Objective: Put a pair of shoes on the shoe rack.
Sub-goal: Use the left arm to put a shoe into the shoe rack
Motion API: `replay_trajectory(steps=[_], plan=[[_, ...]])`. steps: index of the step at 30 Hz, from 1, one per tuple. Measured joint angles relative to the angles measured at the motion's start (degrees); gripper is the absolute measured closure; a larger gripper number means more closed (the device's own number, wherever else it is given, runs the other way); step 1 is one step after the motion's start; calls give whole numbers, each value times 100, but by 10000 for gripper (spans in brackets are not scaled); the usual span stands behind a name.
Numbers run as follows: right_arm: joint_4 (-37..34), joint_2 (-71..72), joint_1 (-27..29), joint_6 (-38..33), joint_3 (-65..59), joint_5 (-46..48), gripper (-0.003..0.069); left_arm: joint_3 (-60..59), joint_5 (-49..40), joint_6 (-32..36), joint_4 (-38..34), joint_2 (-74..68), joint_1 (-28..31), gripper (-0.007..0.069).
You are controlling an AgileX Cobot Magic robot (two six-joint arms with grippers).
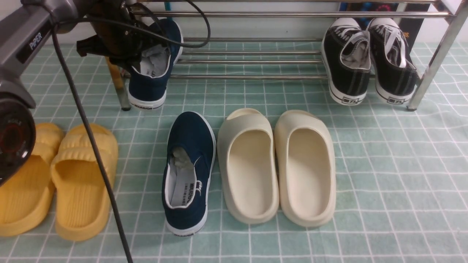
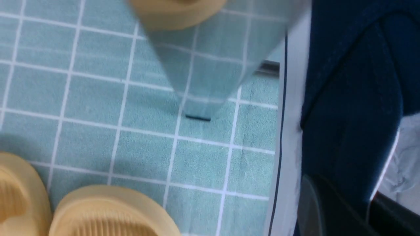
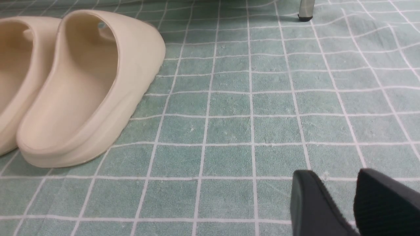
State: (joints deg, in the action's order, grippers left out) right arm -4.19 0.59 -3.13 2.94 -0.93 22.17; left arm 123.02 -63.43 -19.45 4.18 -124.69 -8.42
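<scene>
Navy canvas sits pinched in the left gripper (image 1: 137, 60), which is closed on the rim of one slip-on (image 1: 151, 78). The toe is over the left end of the shoe rack (image 1: 256, 76), the heel jutting near. Its mate (image 1: 190, 171) lies on the green mat (image 1: 384, 164), left of the cream slides (image 1: 307, 164). The right gripper (image 3: 347, 200) is partly open, empty.

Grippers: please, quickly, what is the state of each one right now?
Left gripper: closed, holding one navy blue canvas slip-on shoe with a white rubber sole.
Right gripper: open, nothing between its fingers.
</scene>
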Motion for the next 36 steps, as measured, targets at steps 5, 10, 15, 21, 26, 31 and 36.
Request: replay_trajectory(steps=[5, 10, 15, 21, 26, 31, 36], plan=[[0, 0, 0, 0, 0, 0, 421, 208, 23, 0, -32, -265, 22, 610], [0, 0, 0, 0, 0, 0, 421, 222, 69, 0, -32, -278, 24, 610], [0, 0, 0, 0, 0, 5, 421, 222, 118, -6, -67, -278, 28, 610], [0, 0, 0, 0, 0, 5, 421, 222, 340, -44, -134, -280, 28, 610], [0, 0, 0, 0, 0, 5, 421, 222, 766, -79, -184, -305, 28, 610], [0, 0, 0, 0, 0, 5, 421, 222, 895, -178, -208, -330, 23, 582], [0, 0, 0, 0, 0, 5, 421, 222, 973, -245, -245, -330, 23, 422]])
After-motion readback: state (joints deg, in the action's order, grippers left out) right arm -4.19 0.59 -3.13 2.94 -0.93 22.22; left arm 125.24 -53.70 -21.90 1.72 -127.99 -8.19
